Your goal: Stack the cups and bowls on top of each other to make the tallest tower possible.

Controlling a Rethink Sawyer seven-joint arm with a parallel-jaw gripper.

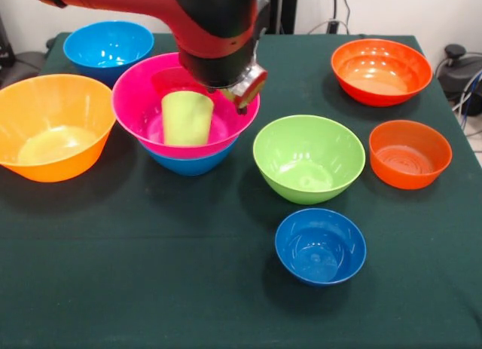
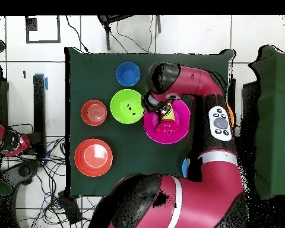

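The tower stands left of the table's middle: a large pink bowl sits in a medium blue bowl, and the lime-green cup stands inside the pink bowl. My gripper hangs over the pink bowl's right side, just right of the cup's top. A small red-edged piece shows at the gripper; I cannot tell what it is. The overhead view shows the gripper over the pink bowl. The green bowl sits upright to the right of the tower. The small crimson bowl does not show clearly.
A large orange bowl and a blue bowl stand left of the tower. A large red-orange bowl, a smaller red-orange bowl and a small blue bowl stand on the right. The arm crosses above.
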